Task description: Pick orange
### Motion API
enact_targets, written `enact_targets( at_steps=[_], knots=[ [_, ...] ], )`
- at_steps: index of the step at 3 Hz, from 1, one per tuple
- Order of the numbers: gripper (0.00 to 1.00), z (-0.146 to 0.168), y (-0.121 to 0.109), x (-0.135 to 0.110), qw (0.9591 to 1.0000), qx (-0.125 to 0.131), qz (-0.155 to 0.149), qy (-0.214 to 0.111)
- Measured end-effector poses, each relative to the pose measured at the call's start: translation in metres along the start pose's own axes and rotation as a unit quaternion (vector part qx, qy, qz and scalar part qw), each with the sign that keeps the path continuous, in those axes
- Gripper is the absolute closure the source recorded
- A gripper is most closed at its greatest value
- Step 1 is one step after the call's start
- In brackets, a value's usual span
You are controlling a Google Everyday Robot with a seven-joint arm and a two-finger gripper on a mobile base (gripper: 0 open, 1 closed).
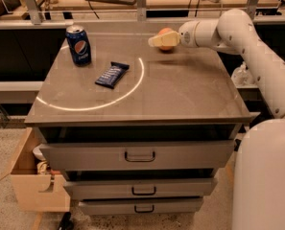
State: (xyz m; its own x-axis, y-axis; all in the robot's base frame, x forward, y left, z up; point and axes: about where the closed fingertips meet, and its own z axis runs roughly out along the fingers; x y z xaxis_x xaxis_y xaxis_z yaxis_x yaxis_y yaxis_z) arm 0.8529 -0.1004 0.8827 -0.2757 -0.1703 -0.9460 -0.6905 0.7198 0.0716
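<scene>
The orange [165,32] sits at the far middle of the cabinet top [180,95], to the right of the blue soda can. My gripper [162,40] reaches in from the right on the white arm [247,37] and is right at the orange. Its cream-coloured tip crosses in front of the fruit and hides the fruit's middle. Only the top and lower edge of the orange show.
A blue Pepsi can [78,44] stands at the far left. A dark snack bar [112,74] lies near the middle left, inside a bright arc of light on the top. Drawers [139,155] are below and an open cardboard box [34,176] is on the floor at left.
</scene>
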Motion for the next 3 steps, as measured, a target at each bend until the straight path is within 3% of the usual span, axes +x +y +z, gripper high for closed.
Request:
enact_targets(
  at_steps=[1,3],
  knots=[
    [0.02,0.007,0.005,0.016,0.9998,-0.009,0.016,0.008],
    [0.44,0.017,0.016,0.025,0.9996,-0.018,0.02,0.011]
  ],
)
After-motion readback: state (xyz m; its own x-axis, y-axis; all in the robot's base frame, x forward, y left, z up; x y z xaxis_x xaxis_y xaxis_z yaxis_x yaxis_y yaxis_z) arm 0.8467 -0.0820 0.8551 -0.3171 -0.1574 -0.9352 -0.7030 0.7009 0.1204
